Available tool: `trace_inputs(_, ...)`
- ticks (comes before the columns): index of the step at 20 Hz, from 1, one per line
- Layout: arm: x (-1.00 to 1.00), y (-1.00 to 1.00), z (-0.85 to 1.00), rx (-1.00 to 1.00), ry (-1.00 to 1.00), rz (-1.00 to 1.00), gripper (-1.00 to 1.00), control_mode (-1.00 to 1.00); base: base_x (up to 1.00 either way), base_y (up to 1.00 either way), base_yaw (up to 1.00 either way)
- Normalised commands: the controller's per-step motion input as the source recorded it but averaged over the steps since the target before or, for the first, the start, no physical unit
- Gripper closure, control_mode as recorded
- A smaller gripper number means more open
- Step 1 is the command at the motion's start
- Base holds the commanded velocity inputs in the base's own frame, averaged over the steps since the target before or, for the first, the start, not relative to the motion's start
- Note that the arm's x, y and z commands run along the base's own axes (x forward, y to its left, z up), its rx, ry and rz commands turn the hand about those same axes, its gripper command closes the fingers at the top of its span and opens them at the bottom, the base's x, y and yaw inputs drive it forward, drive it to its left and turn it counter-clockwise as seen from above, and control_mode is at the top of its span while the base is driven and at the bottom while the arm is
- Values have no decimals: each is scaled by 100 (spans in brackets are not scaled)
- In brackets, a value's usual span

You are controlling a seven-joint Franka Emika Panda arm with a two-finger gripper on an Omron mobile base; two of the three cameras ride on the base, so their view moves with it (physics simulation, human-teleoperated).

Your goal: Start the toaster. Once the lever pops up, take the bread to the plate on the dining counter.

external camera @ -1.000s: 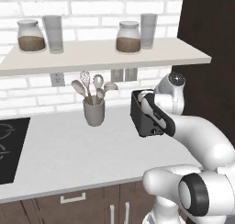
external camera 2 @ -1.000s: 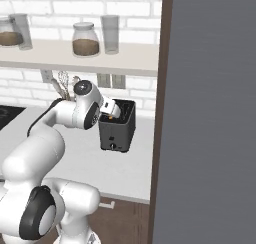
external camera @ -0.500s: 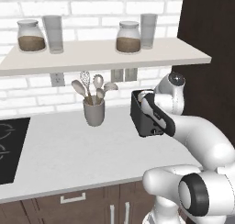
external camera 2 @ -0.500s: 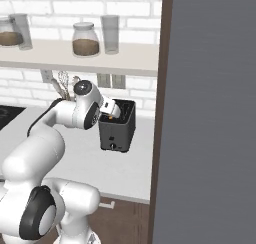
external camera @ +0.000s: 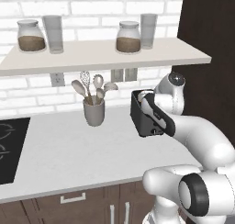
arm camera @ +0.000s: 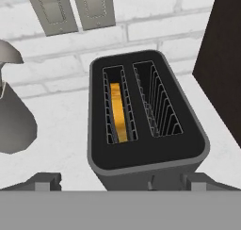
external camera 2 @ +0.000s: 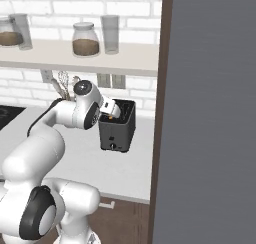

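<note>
Matt dark toaster [arm camera: 146, 153], smooth white worktop [external camera: 69, 149], glossy glass jars [external camera: 128, 36].

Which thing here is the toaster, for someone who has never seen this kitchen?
Find the white worktop below the brick wall's shelf. At its right end, beside the dark tall panel, stands the toaster: a black box with two top slots, unlike the round grey utensil cup.

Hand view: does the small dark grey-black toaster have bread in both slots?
No: the thin yellow-orange toast slice sits in one slot of the small dark grey-black toaster; the other slot shows just bare wire guides.
</note>
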Motion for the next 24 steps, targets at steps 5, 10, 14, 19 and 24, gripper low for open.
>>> trace_inputs(5,0,0,0,0,0,0,-100,-100,0,0,0)
trace_inputs(10,0,0,0,0,0,0,-100,-100,0,0,0)
trace_inputs(14,0,0,0,0,0,0,-100,-100,0,0,0)
trace_inputs(19,0,0,0,0,0,0,-100,-100,0,0,0)
trace_inputs(24,0,0,0,0,0,0,-100,-100,0,0,0)
